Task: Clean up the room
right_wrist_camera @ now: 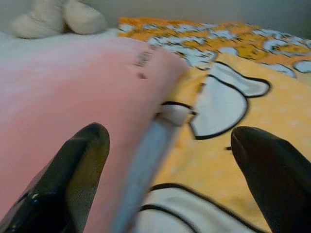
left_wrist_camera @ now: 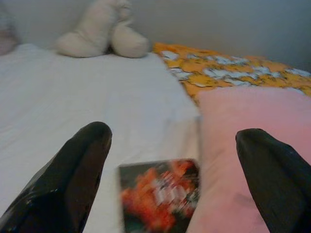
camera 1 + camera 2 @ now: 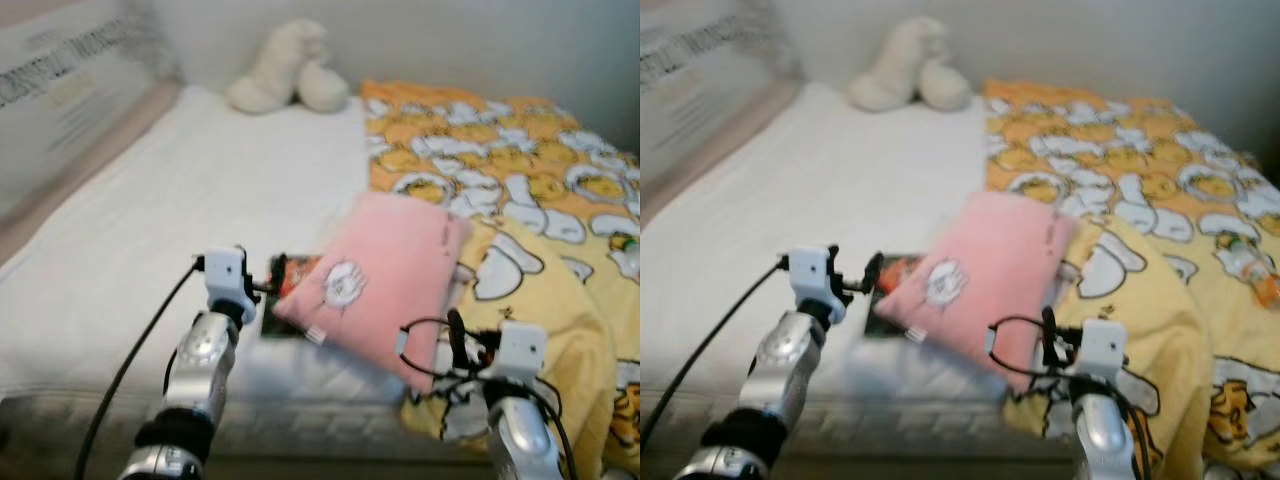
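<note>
A pink pillow [image 3: 385, 280] lies tilted at the near edge of the bed, half on the white mattress [image 3: 200, 190] and half on a yellow cartoon-print duvet [image 3: 520, 200]. A dark book with an orange picture [image 2: 158, 196] lies flat on the sheet, one edge tucked under the pillow. My left gripper [image 2: 175, 174] hovers open just short of the book, its fingers [image 2: 73, 170] spread wide. My right gripper [image 1: 170, 174] is open too, at the pillow's right corner where pillow and duvet meet.
A white plush toy [image 3: 285, 70] sits at the far end of the bed against the wall. A small bottle [image 3: 1248, 262] lies on the duvet at the right. A light panel [image 3: 60, 100] runs along the bed's left side.
</note>
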